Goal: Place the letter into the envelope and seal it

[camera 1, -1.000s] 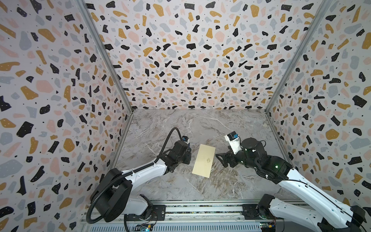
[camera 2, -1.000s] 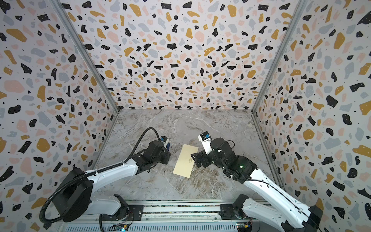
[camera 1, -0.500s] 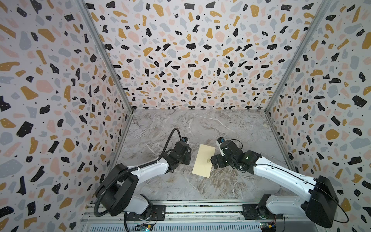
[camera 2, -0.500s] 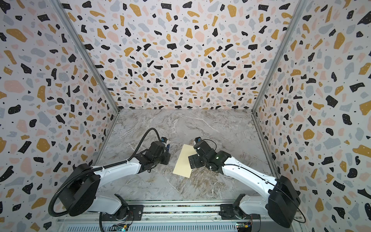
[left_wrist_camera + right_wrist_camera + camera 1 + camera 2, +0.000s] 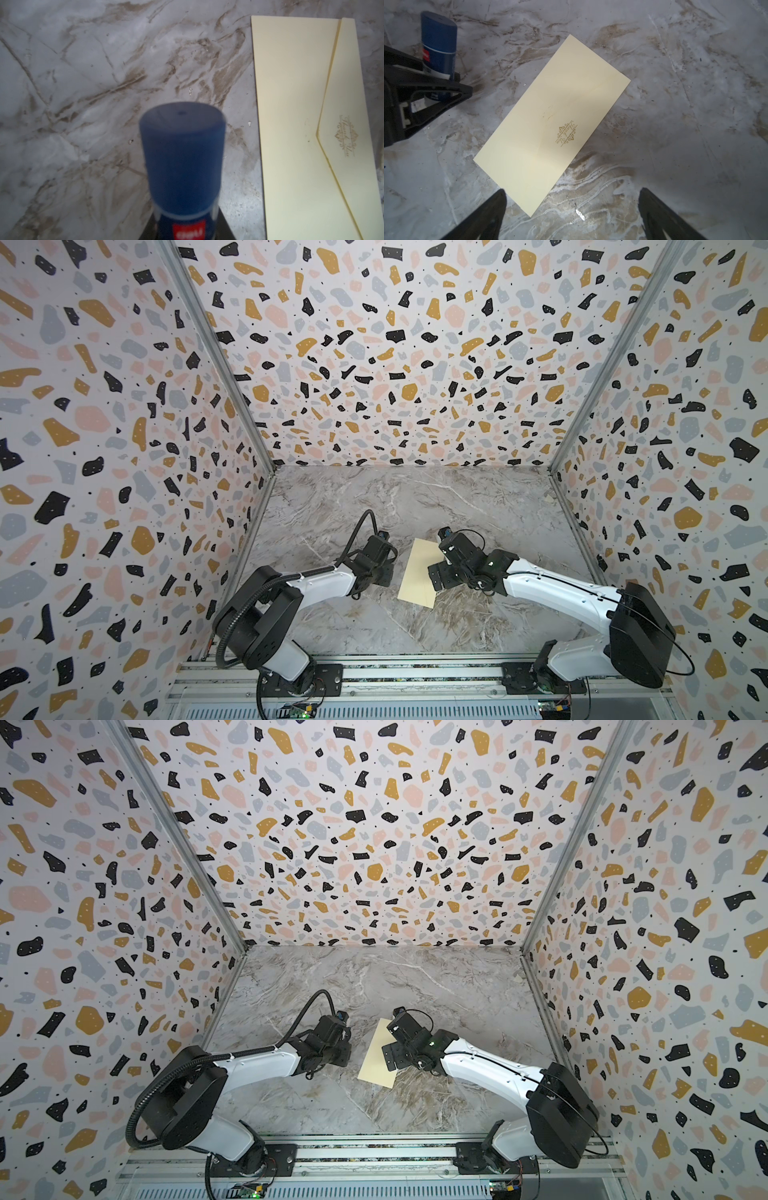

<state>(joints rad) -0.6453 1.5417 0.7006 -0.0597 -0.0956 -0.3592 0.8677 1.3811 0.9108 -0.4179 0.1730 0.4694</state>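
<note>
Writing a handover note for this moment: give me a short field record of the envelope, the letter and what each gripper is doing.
envelope: flat on marble table, flap folded down, gold emblem facing up
letter: not visible in any view
left gripper: shut on blue glue stick, beside envelope, not touching it
right gripper: open, above envelope, holding nothing

The grey marble tabletop (image 5: pixel 415 497) (brown-veined, a bit scuffed) bears one envelope (image 5: pixel 415 572), lying flat near the middle, emblem up, flap folded down.
</note>
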